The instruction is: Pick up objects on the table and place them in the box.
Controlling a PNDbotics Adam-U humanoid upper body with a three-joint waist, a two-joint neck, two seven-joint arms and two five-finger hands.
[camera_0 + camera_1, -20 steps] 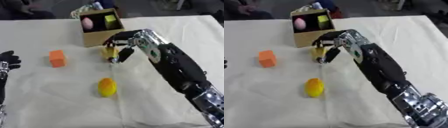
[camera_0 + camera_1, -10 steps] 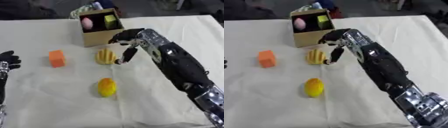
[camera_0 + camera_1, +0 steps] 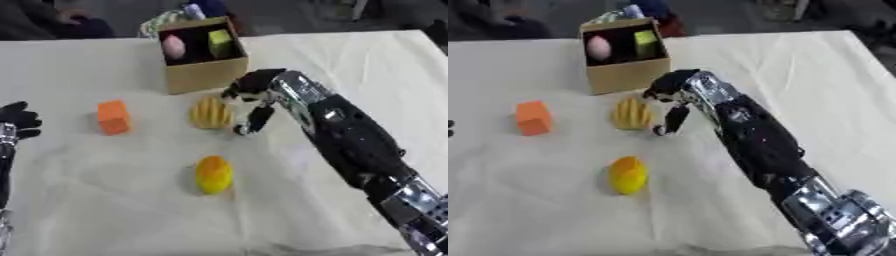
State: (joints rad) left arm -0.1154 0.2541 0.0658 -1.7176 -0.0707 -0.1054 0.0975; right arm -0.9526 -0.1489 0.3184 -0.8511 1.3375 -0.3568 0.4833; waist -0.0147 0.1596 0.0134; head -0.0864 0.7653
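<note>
A cardboard box (image 3: 206, 75) stands at the back of the table and holds a pink egg shape (image 3: 173, 46) and a yellow-green cube (image 3: 219, 42). In front of it lies a yellow ridged object (image 3: 211, 112). My right hand (image 3: 250, 95) hangs just to its right, open, fingers (image 3: 257, 119) pointing down to the cloth, not holding it. An orange block (image 3: 113, 116) sits to the left, and a yellow-orange oval fruit (image 3: 213, 173) lies nearer to me. My left hand (image 3: 16, 119) rests open at the left edge, fingers roughly level.
A white cloth (image 3: 105, 210) covers the table, with wrinkles near the front. Behind the box lie a few more things, among them a green-white shape (image 3: 157, 21). The table's far edge runs just behind the box.
The yellow ridged object, held under my right hand a second ago, now lies on the cloth. The hand has opened and shifted slightly right of it.
</note>
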